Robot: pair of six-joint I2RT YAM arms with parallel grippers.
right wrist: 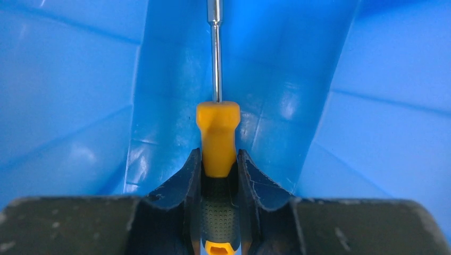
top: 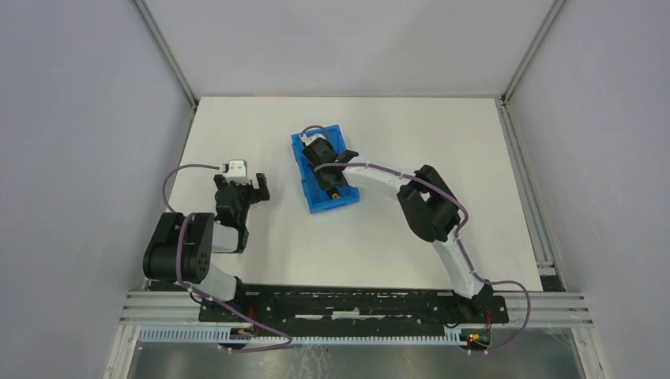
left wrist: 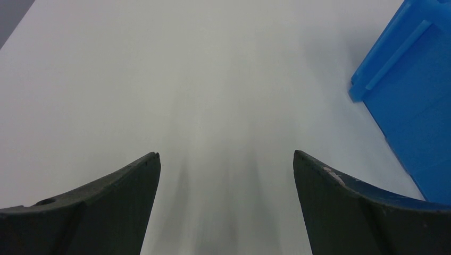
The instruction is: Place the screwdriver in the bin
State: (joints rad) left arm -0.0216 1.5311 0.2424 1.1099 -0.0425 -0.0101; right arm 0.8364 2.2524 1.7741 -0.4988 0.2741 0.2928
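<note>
While the right end effector (right wrist: 219,162) is clamped on the screwdriver (right wrist: 217,127) down inside the bin (right wrist: 74,106), the left end effector (left wrist: 226,155) hangs open over the table (left wrist: 159,69).

right gripper (right wrist: 219,159) clamped, reaching forward; left gripper (left wrist: 226,154) spread

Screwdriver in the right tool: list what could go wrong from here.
1. The right tool clamps the screwdriver by its handle, with the shaft pointing at the bin wall ahead. Pushing forward might jam the tip and shove the bin.
2. I cannot tell whether the screwdriver touches the bin floor. Released high, it could bounce or roll.
3. The bin walls stand close on both sides, so opening wide may knock them.
</note>
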